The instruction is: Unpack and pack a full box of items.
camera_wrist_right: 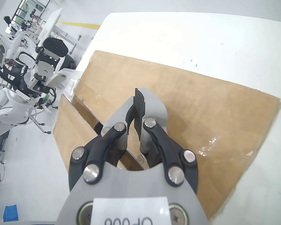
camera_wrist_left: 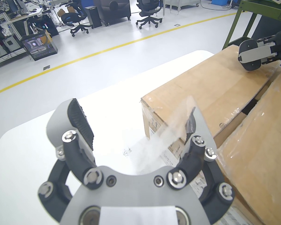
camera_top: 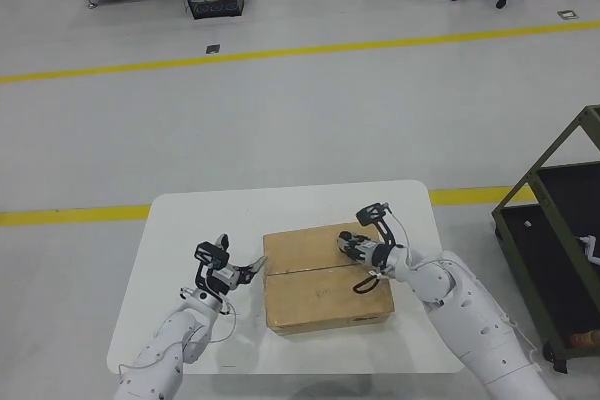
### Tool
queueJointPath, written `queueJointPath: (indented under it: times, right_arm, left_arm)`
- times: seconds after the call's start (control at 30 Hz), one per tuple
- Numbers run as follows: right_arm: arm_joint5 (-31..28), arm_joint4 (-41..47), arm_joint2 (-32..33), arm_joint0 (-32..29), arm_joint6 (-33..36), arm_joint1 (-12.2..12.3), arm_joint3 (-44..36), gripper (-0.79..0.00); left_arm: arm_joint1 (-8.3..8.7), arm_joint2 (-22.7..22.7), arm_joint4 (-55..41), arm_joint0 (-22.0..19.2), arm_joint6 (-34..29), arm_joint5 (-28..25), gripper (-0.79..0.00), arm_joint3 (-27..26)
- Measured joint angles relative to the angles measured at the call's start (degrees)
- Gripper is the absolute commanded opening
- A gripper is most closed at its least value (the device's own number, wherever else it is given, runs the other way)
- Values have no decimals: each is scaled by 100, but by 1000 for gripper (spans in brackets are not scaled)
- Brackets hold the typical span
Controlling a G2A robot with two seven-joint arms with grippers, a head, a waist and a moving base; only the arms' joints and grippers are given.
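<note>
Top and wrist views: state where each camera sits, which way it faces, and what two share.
Top view: overhead, looking down on table and box; left gripper and right gripper show.
Left wrist view: on left arm, facing across the box; open left gripper shows.
Right wrist view: on right arm, looking down on the box; shut right gripper shows.
Shared: both wrist views show the box.

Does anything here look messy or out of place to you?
A strip of clear tape clings to one jaw of the open left gripper, hanging loose by the end of the brown cardboard box. The box's top is not shut flat: a dark gap runs along its seam.
</note>
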Motion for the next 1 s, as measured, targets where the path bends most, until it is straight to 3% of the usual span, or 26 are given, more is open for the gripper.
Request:
queueJointPath:
  times: [0.5,1.0]
  right_arm:
    - [-887,146,180,-464,330,129,-561,-785]
    - [-700,44,-236,-164,178,22,107,-785]
  left_arm:
    - [-36,-95,7,32,-41,8,0,33]
    - [-48,-235,48,123,-48,-4,0,-108]
